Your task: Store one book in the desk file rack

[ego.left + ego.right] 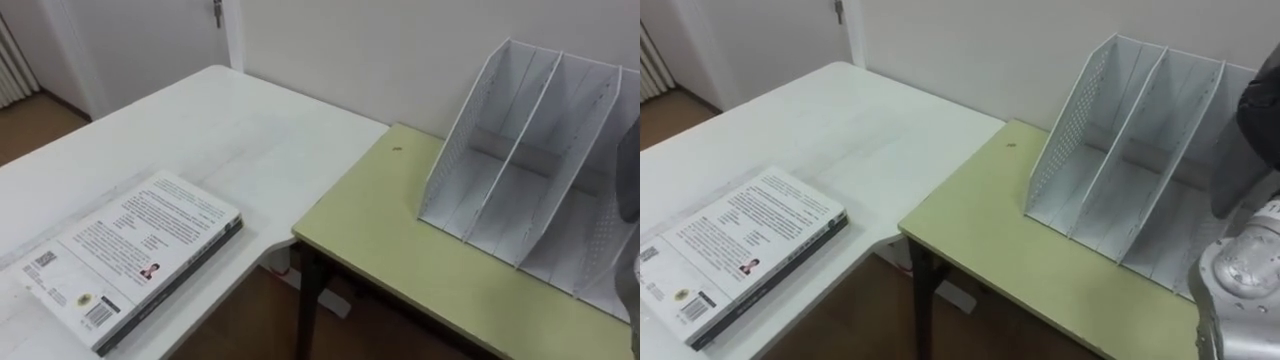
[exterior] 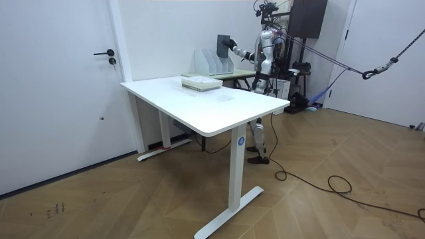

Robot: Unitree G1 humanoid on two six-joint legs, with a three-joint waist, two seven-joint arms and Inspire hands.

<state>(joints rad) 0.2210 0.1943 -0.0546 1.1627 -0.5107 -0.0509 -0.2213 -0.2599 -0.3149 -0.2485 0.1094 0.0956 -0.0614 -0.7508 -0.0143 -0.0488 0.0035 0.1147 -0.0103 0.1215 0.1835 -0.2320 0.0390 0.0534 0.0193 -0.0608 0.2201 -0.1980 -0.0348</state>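
Right hand (image 2: 233, 44) gripping dark upright book (image 2: 223, 45), holding it over right end of white perforated-metal file rack (image 1: 1120, 150) standing on pale green table (image 1: 1040, 270). White-covered books (image 1: 130, 250) lying on adjoining white desk (image 1: 200, 130). Robot standing behind desk; wood floor (image 2: 332, 199).

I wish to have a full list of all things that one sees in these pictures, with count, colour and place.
desk: one, white, to the robot's left.
table: one, yellow-green top, dark legs, beside the desk.
file rack: one, white mesh, on the table by the wall.
lying book: one, white cover, flat on the desk.
dark book: one, held upright above the file rack.
door: one, white, dark handle, room view's left.
right hand: dark, gripping the dark book.
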